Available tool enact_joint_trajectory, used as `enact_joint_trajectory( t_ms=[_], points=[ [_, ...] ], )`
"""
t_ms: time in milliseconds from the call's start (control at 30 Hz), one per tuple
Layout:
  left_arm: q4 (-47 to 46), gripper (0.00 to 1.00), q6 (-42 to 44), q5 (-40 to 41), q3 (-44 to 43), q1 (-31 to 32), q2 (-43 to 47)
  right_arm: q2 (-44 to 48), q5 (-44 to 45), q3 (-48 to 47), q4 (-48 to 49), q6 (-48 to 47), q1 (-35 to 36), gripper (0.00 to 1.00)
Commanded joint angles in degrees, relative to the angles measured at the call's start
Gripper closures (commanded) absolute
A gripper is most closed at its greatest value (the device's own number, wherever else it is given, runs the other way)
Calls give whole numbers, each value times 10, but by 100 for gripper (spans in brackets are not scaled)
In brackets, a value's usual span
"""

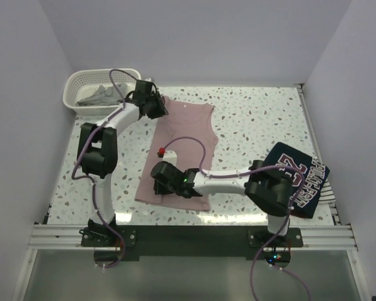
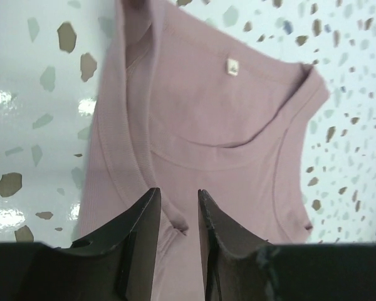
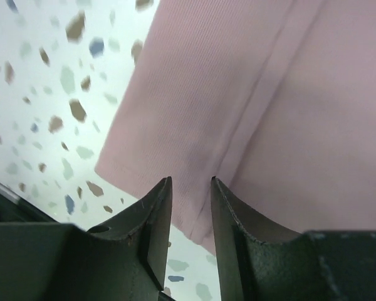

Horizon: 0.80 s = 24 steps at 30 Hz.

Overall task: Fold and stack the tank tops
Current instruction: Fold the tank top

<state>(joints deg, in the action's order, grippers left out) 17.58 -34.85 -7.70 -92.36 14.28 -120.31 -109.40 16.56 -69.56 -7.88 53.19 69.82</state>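
Note:
A dusty pink tank top [image 1: 187,141] lies flat on the speckled table, its left side folded inward along its length. My left gripper [image 1: 151,103] hovers over its top left shoulder strap; the left wrist view shows the neckline [image 2: 225,138] and my left gripper [image 2: 178,191] open, nothing between the jaws. At the pink top's lower left hem my right gripper [image 1: 160,178] is low over the folded edge [image 3: 238,125]; the right wrist view has it [image 3: 191,180] open too, with cloth beneath. A navy tank top [image 1: 299,179] with lettering lies folded at the right edge. A grey tank top [image 1: 99,96] sits in the basket.
The white lattice basket [image 1: 79,82] stands in the back left corner against the wall. Purple cables loop over both arms, one with a red tag [image 1: 160,150] above the pink top. White walls close in the table on three sides.

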Motion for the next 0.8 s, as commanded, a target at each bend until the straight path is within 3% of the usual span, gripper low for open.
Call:
enact_joint_trajectory(
  t_ms=[0,167,367,467,767],
  points=[
    [9,65,8,-23,-36,-2,68,91,-8,24,12,-17,-49,65],
    [-23,64,-14,-32,42,9,145,190,9,54,-37,-46,-114,61],
    [-40,65,-17,-9,166,89,239,220,-62,86,-75,-100,-283,61],
    [-56,65,-29,-2,235,140,282,199,-116,88,-72,-137,-386,61],
    [-44,59,-34,21,307,338,315,64,-179,26,-60,-194,-489,58]
  ],
)
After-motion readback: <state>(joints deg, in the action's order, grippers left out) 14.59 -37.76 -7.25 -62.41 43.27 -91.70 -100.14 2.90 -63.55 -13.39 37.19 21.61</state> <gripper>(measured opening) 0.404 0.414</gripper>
